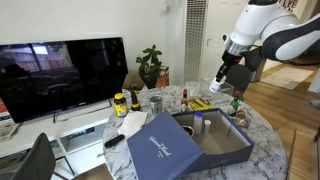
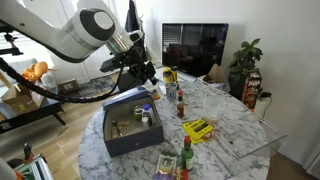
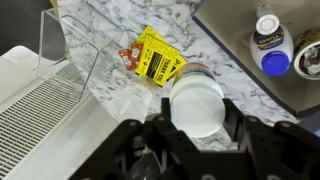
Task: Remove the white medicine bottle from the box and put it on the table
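One white medicine bottle [image 3: 196, 100] hangs gripped in the tool [image 3: 195, 125].

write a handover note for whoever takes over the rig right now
Gripper: shut on the bottle, held off the surface.
Bottle: out of the box, above the table just outside the box, near a yellow packet.
Done: bottle grasped and lifted out.
Left: lower it onto bare table, open the gripper, pull away.
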Robot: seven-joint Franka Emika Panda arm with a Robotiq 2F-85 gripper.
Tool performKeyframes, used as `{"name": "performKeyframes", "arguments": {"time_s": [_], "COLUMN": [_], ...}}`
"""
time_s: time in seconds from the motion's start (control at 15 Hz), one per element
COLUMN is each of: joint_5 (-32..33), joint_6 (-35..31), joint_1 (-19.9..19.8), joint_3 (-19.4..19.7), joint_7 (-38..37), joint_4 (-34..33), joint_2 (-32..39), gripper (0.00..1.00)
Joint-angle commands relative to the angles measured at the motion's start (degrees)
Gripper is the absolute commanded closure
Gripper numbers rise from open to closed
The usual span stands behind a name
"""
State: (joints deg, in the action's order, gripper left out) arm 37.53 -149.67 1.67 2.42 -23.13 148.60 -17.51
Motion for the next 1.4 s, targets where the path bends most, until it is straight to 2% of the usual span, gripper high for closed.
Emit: {"name": "performKeyframes", "arguments": {"time_s": [0.0, 0.13, 0.2, 0.27, 0.4, 0.6, 0.87, 1.13, 1.33], "joint_5": [-2.20, -2.48, -2.50, 0.19, 6.19, 6.33, -2.61, -10.79, -12.30], "joint_6": [-0.51, -0.83, -1.01, -2.23, -1.68, 0.45, 0.24, 5.03, 9.96], "joint_1": [-3.45, -3.77, -3.75, -5.16, -7.80, -5.56, -2.15, -0.26, -0.22], "joint_3": [-2.90, -2.82, -2.82, -3.90, -5.88, -5.40, -5.18, -6.32, -6.76], "joint_7": [1.91, 2.12, 2.11, -0.47, 1.22, 10.86, 29.33, 46.34, 57.23], "joint_4": [0.15, 0.29, 0.35, -0.70, -8.44, -20.66, -36.06, -50.26, -60.42], "joint_2": [-0.37, -0.01, 0.21, 0.75, 3.19, 8.57, 19.15, 30.76, 39.69], "gripper": [0.48, 0.48, 0.73, 0.73, 0.73, 0.73, 0.73, 0.73, 0.73]}}
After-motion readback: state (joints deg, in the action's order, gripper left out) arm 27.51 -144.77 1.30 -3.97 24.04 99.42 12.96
